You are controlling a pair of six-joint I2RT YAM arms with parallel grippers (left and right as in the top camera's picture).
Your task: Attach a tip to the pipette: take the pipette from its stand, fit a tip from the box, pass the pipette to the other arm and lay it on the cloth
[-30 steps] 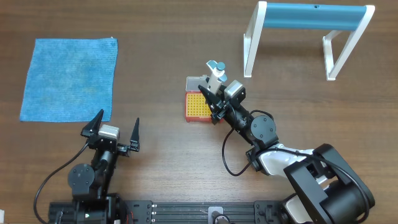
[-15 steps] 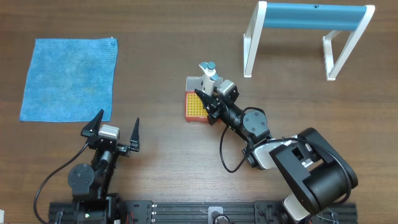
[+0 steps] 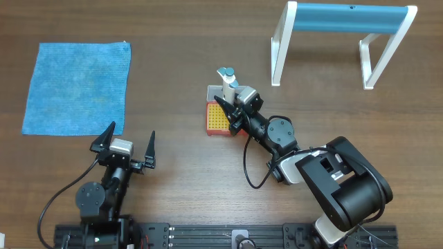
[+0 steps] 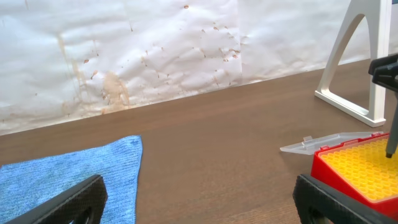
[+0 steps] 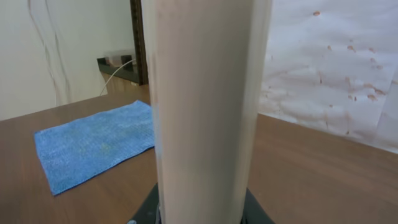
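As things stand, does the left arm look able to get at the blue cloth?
Probably yes. The open left gripper sits just off a corner of the blue cloth with bare table between, and the right gripper holds the pipette away at the tip box.

arms: 2. L arm [image 3: 104, 195], R arm [image 3: 285, 142]
grippers: 2, one per arm. L gripper [image 3: 131, 131], R gripper [image 3: 232, 109]; 2 fingers ea.
pipette [image 3: 228, 84]: 1, white w/ blue cap
tip box [image 3: 217, 119]: 1, red w/ yellow rack
lid [image 4: 310, 144]: 1, clear
cloth [image 3: 76, 88]: 1, blue
stand [image 3: 346, 17]: 1; 2 white legs, 1 blue bar
table [image 3: 180, 55]: 1, brown wood
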